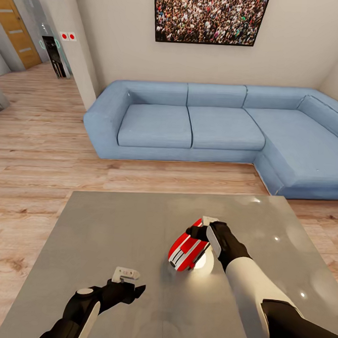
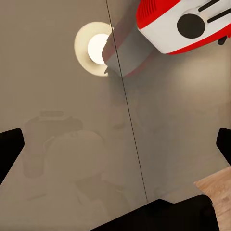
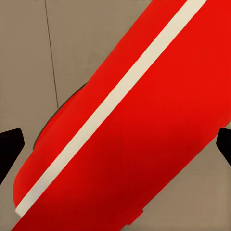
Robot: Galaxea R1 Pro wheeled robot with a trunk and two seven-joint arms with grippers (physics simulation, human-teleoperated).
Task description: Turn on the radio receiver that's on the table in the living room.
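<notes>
The rounded, glossy red radio receiver [image 1: 188,250] with pale stripes lies tilted on the reflective grey desk [image 1: 111,225]. The right claw [image 1: 205,229] sits at its far end, fingers spread wide around it. The left claw [image 1: 128,282] hovers open, empty.

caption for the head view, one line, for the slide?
Right gripper at the red radio receiver on the glossy table; left gripper hovers open, blue sofa behind.

radio receiver [image 1: 188,250]: red, white stripes, white-grey face, dark dial | surface [image 1: 111,235]: glossy grey-beige | sofa [image 1: 211,126]: blue | floor [image 1: 36,147]: light wood grain | picture [image 1: 210,16] above sofa: multicoloured crowd | right hand [image 1: 210,233]: black
</notes>
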